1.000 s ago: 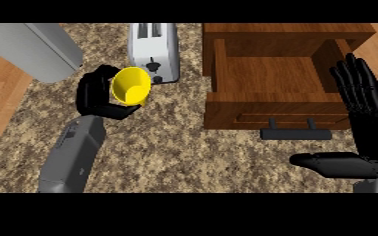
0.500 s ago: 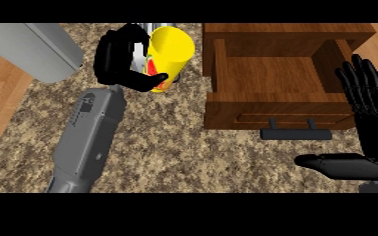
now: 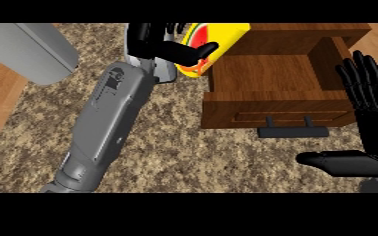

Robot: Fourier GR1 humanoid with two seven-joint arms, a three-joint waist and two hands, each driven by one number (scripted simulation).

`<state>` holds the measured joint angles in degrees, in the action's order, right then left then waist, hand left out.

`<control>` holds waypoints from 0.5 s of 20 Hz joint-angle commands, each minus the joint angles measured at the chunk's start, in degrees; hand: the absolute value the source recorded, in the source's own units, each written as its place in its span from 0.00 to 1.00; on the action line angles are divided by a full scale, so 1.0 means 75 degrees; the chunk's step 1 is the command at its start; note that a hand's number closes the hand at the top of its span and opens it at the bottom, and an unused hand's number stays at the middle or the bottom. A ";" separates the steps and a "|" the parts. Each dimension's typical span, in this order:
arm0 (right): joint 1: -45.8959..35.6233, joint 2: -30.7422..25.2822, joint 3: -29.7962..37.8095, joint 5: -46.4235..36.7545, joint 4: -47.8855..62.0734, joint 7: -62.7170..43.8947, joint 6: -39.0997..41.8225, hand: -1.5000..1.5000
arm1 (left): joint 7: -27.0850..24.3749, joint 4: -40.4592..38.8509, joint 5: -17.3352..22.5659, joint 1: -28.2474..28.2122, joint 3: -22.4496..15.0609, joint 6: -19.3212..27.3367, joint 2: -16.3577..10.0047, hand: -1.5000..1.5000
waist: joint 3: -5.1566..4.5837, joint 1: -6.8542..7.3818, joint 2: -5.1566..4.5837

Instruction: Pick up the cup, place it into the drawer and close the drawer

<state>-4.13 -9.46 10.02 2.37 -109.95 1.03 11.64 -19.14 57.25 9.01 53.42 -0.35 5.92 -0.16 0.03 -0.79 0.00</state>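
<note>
Head view. The left hand (image 3: pixel 159 42) was clenched round the yellow cup (image 3: pixel 225 37), with the thumb laid across the cup's side. It held the cup clear of the counter (image 3: pixel 184 155), up at the far left corner of the drawer (image 3: pixel 273 112). The cup looked tilted rather than upright, though I could not tell which way its mouth faced.

The drawer stood pulled out, its wooden inside exposed and holding nothing that I could see. Its dark handle (image 3: pixel 294 131) was on the near face. The cup overlapped the drawer's left wall, and I judged it to be above that wall, not down in the cavity.

The right hand (image 3: pixel 360 85) rested at the right edge, just beside the drawer. Its fingers were straight and pointing up, and it grasped nothing.

Assessment: the pick-up was complete and the placing was not. Outstanding items were to bring the cup over the open cavity, lower it in, let go of it and push the drawer shut. I judged the task to be somewhat short of halfway.
</note>
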 commanded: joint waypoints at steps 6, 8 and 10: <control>-0.0128 -0.0288 0.0393 0.0513 -0.0282 -0.0380 0.0203 0.00 | 0.0167 -0.1936 0.1092 0.1636 -0.0876 0.1134 0.0021 1.00 | -0.0002 -0.0145 -0.0024; 0.0037 -0.0094 0.0027 -0.0006 -0.0037 0.0137 0.0147 0.00 | 0.0168 -0.2722 0.1422 0.2293 -0.0814 0.1422 0.0021 1.00 | 0.0001 -0.0238 -0.0060; -0.0086 -0.0307 0.0455 0.0256 0.1019 0.0951 0.0478 0.00 | 0.0111 -0.2556 0.1783 0.1925 -0.1436 0.1460 0.0021 1.00 | 0.0006 -0.0179 -0.0058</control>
<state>-4.88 -10.00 10.65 2.87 -107.95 2.82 12.73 -17.73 41.35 18.37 66.57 -7.06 14.92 -0.02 0.02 -1.94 -0.31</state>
